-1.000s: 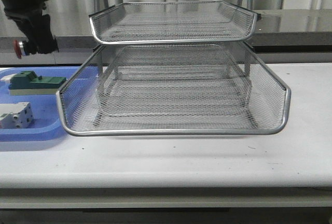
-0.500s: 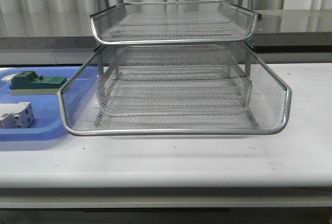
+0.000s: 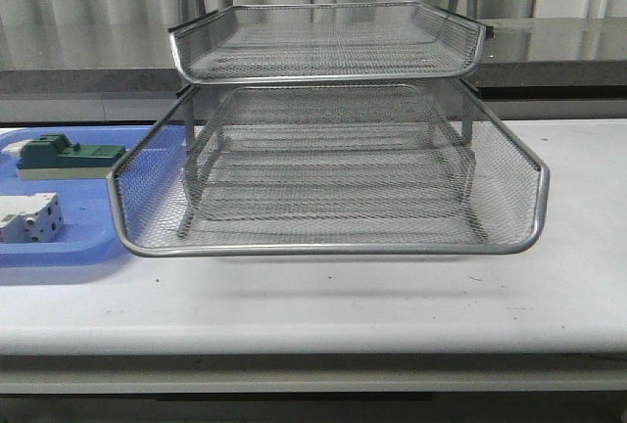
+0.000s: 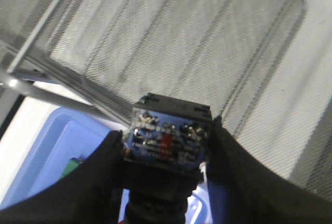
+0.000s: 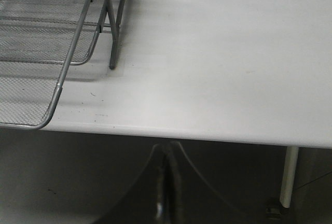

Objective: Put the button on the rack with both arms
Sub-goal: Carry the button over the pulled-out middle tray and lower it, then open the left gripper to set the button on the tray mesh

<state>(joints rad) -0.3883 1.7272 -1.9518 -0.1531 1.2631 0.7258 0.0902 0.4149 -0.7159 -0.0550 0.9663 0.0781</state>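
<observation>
Blue-backed button (image 4: 167, 142) clamped between left jaws | above rack (image 4: 171, 47) | right jaws closed, empty

button (image 4: 167, 142) head hidden between fingers (image 4: 101, 175), rack (image 3: 328, 129) top cut off

rack (image 3: 328, 164): silver wire mesh, polished metal rod frame | bin (image 3: 59, 252): smooth blue plastic | table (image 3: 392, 296): matt white, smooth | button (image 4: 168, 141): glossy blue plastic rear block | left gripper fingers (image 4: 98, 182): matt black
</observation>
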